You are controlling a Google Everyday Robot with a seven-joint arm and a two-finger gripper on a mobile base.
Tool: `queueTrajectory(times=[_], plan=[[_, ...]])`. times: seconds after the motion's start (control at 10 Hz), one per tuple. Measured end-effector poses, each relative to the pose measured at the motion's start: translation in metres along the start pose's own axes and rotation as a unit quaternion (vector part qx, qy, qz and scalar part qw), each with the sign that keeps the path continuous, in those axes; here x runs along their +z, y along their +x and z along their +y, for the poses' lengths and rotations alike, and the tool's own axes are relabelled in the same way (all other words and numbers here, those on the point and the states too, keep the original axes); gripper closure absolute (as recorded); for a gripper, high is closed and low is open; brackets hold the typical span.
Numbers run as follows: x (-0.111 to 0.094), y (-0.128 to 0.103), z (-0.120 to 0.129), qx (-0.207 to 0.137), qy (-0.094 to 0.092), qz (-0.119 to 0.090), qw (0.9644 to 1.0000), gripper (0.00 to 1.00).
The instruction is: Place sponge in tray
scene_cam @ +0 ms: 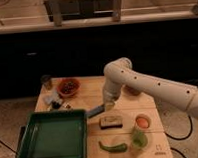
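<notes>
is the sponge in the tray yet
Not yet. The sponge is at the tray's right rim, just outside, held in the hand; the green basin holds nothing.

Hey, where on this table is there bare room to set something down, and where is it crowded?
The green tray is bare inside. Bare tabletop lies between the red bowl and the gripper. It is crowded on the right: cream-topped block, orange dish, green cup, green pepper.

Pincer [109, 106] over wooden worktop [88, 91]; dark cabinet front behind it, speckled floor [14, 115] to its left, dim light.
</notes>
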Motion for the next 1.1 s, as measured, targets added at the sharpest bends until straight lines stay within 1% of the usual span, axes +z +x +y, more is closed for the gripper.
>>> queueTrajectory(times=[0.1, 0.3, 0.4, 0.5, 0.6, 0.8, 0.9, 1.0, 1.1], plan=[[0.001, -0.004, 0.002, -0.006, -0.005, 0.001, 1.0, 0.99], [0.003, -0.015, 0.016, -0.02, -0.013, 0.004, 0.9997, 0.99], [0.004, -0.022, 0.022, -0.027, -0.014, 0.002, 0.9995, 0.97], [0.005, -0.024, 0.024, -0.026, -0.014, 0.0, 0.9995, 0.92], [0.006, -0.025, 0.023, -0.025, -0.015, -0.002, 0.9996, 0.9], [0.008, -0.038, 0.024, -0.042, -0.019, -0.001, 0.9989, 0.96], [0.01, -0.054, 0.028, -0.059, -0.025, 0.003, 0.9979, 0.99], [0.012, -0.068, 0.032, -0.071, -0.029, 0.003, 0.997, 0.99], [0.013, -0.072, 0.034, -0.076, -0.031, 0.004, 0.9966, 0.99]])
